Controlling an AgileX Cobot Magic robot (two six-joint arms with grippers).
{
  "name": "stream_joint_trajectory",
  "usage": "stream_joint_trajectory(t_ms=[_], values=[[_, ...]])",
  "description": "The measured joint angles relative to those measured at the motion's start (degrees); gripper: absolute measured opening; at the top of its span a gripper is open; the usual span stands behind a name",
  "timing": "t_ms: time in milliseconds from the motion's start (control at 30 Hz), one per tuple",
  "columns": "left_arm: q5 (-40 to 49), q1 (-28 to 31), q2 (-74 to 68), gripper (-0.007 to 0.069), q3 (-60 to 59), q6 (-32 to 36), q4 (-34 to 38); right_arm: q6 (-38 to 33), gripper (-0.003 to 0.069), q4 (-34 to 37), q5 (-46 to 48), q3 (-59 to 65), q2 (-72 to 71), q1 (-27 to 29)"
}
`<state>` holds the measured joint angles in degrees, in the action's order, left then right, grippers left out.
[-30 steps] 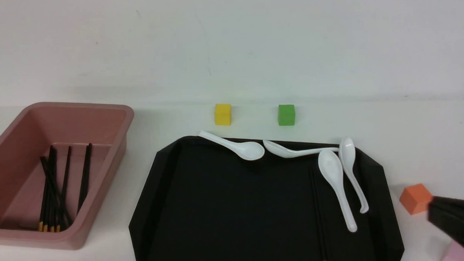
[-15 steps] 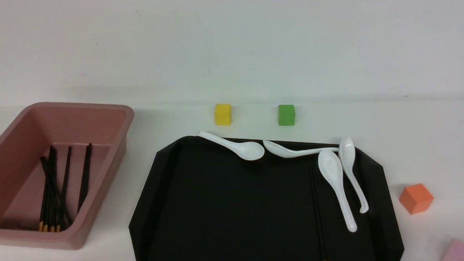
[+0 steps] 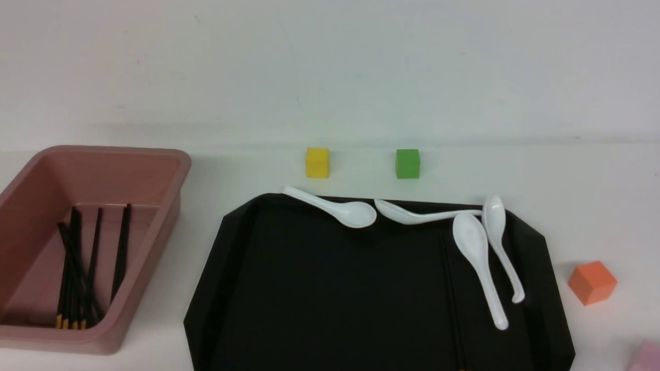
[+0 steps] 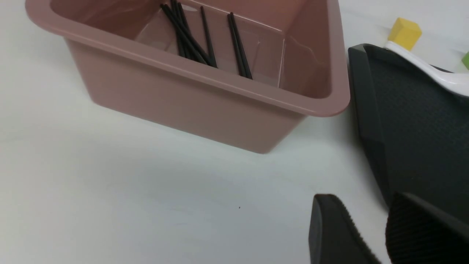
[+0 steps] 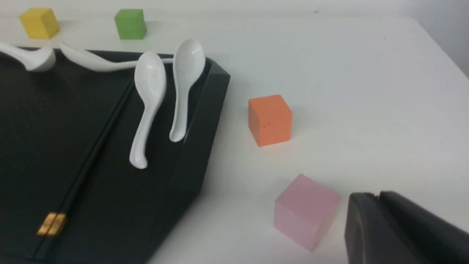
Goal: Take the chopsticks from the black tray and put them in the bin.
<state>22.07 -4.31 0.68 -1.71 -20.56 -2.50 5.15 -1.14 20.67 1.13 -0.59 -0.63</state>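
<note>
A pair of black chopsticks (image 3: 452, 302) with gold ends lies lengthwise on the right part of the black tray (image 3: 312, 296), beside the spoons; the right wrist view shows the pair (image 5: 91, 150) too. Several more chopsticks (image 3: 78, 271) lie inside the pink bin (image 3: 159, 158) at the left. Neither gripper shows in the front view. My left gripper (image 4: 364, 205) hangs open and empty over the table between the bin (image 4: 205, 106) and the tray's corner (image 4: 421, 128). My right gripper (image 5: 375, 196) is shut on nothing, off the tray next to a pink cube (image 5: 306, 211).
Several white spoons (image 3: 478, 262) lie along the tray's far and right sides. A yellow cube (image 3: 317, 163) and a green cube (image 3: 407, 163) stand behind the tray. An orange cube (image 3: 591, 282) and the pink cube (image 3: 651, 357) sit to its right.
The right arm, seen at the lower right corner of the front view a second ago, has pulled back out of that view. Chopsticks, spoons and cubes have not moved.
</note>
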Motion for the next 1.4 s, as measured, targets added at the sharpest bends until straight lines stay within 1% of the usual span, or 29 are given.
stream_joint_trajectory(t_ms=[167, 1400], values=[[0.00, 0.00, 0.00, 0.0237, 0.00, 0.00, 0.00, 0.00, 0.0069, 0.00, 0.11, -0.06, 0.00, -2.35], [0.00, 0.00, 0.00, 0.0239, 0.00, 0.00, 0.00, 0.00, 0.0095, 0.00, 0.12, -0.06, 0.00, -2.40]])
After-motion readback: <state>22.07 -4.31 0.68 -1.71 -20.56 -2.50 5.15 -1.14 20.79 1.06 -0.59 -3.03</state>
